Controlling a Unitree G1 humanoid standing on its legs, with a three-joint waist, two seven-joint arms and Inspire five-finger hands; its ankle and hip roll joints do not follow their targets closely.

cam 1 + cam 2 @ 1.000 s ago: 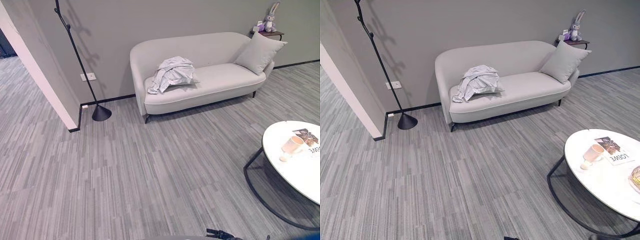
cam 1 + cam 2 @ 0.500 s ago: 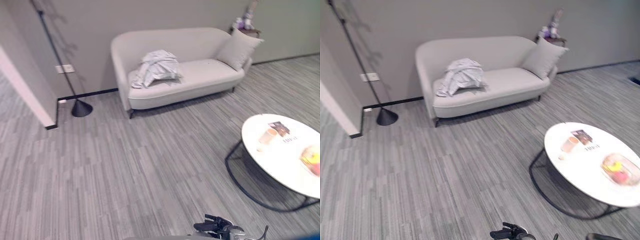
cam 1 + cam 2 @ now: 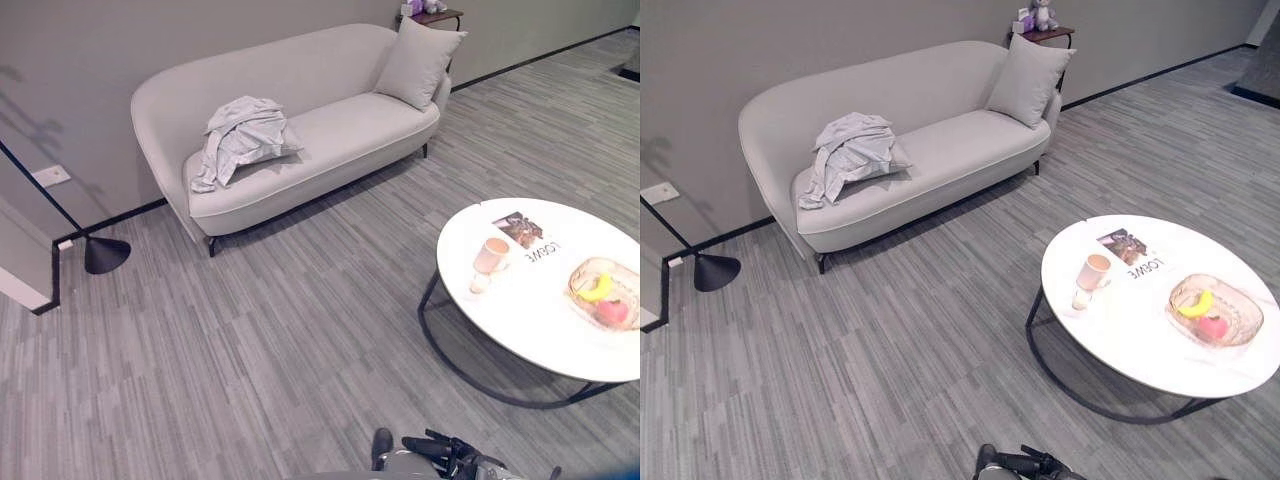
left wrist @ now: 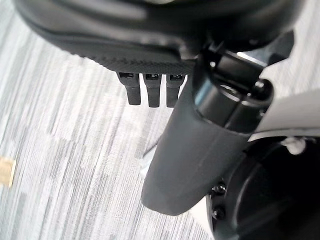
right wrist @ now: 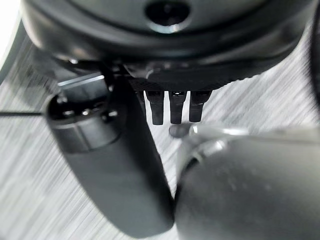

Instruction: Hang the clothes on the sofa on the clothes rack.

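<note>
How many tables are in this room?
2. A big round white table stands on the floor at the robot's right, with a cup and fruit bowl on it. A small dark side table stands by the wall beyond the sofa's pillow end. More may be hidden.

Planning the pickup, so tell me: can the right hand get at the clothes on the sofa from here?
Probably not yet. The clothes lie on the sofa across open floor, while the right hand hangs low by the robot, open and empty.
</note>
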